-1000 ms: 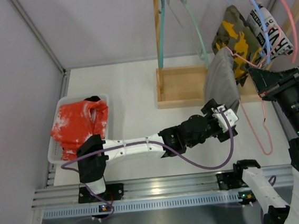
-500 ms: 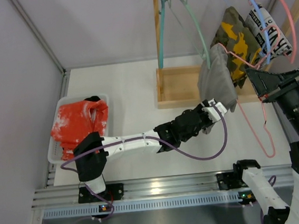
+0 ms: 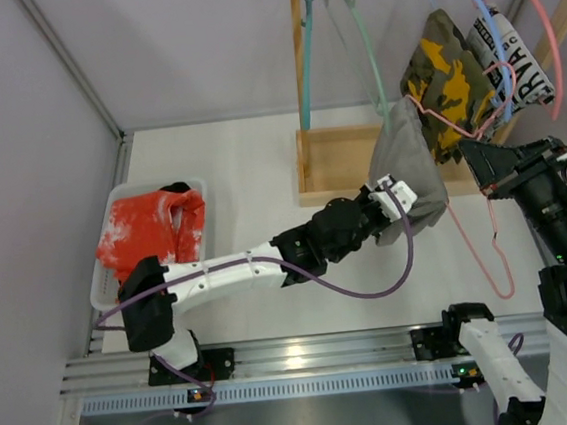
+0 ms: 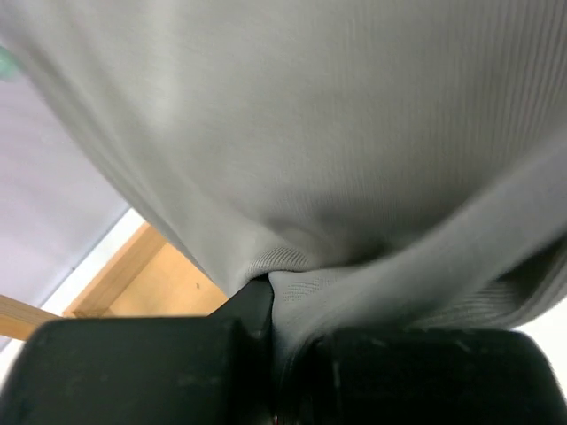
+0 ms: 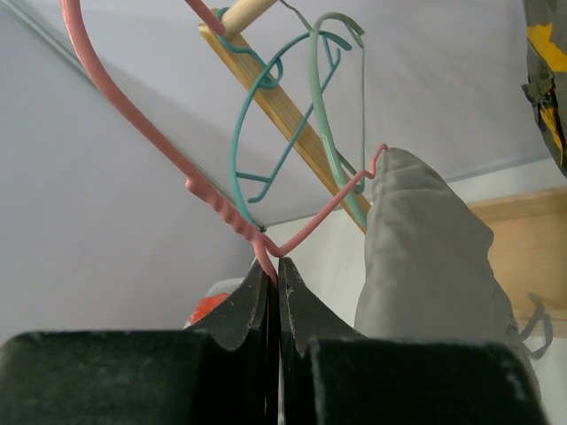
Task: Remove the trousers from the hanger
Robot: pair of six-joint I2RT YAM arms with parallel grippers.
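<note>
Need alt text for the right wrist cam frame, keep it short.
The right pincer is shut on the wire of a pink hanger. Grey trousers hang from the hanger's far tip on the right side of the frame. A wooden rail and teal hangers are behind them.
</note>
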